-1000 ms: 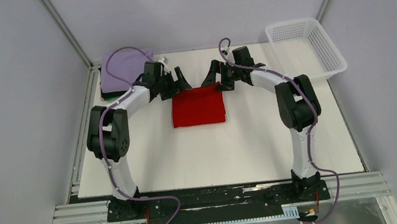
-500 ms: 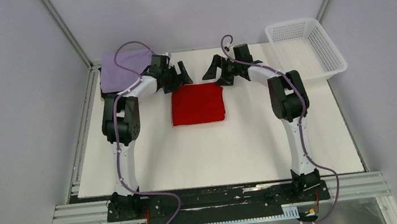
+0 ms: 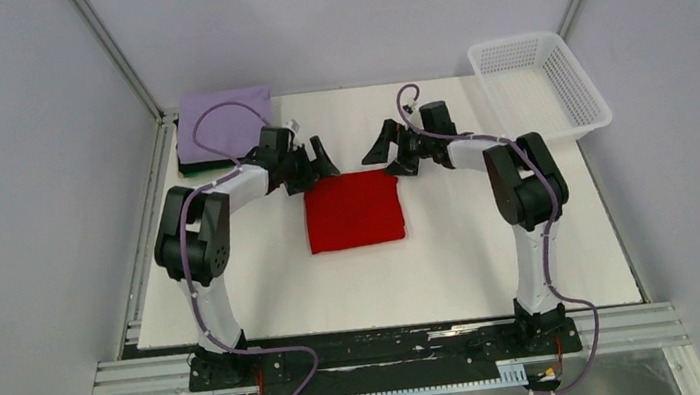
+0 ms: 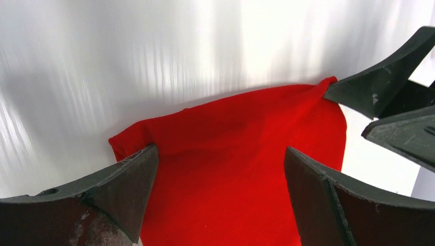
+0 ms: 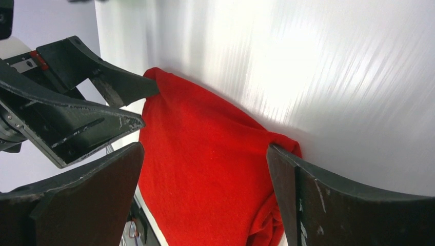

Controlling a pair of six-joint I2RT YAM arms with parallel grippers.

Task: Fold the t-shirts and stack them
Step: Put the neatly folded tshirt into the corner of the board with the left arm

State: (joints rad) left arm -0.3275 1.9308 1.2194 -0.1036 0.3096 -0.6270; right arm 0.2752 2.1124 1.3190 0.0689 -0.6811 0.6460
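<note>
In the top view we see the folded red t-shirt (image 3: 353,210) at the centre of the white table (image 3: 455,265). We find the left gripper (image 3: 315,164) and the right gripper (image 3: 386,149) at its upper corners, each with jaws spread wide astride the cloth's edge. At upper left, the lavender t-shirt (image 3: 225,117) lies on the dark t-shirt (image 3: 189,167).

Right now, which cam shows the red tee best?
Top external: the whole red t-shirt shows there, a flat folded square lying on the table. Both wrist views are close up. Each shows only some of the edges and part of the shirt's top face, and the frame cuts off the rest.
</note>
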